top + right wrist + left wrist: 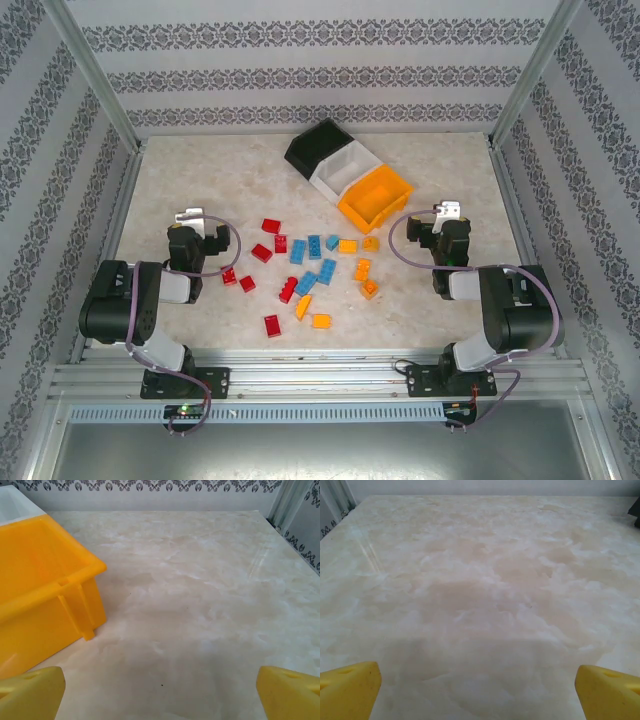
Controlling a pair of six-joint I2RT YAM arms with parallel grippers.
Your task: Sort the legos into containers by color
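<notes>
Left gripper (190, 217) and right gripper (450, 211) are held spread wide, empty; the bricks (314, 247) are scattered between them, near the bins (360, 213); crowded neighbours could be nudged or pinched together, so colours get mixed.

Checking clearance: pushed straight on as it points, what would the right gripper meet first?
The right gripper likely meets only bare table; the orange bin sits left of its line.

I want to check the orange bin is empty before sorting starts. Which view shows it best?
The top external view: the whole orange bin is seen from above with nothing visible inside, joined to the white bin. The right wrist view catches one corner and a side wall close up, with part of the inside.
</notes>
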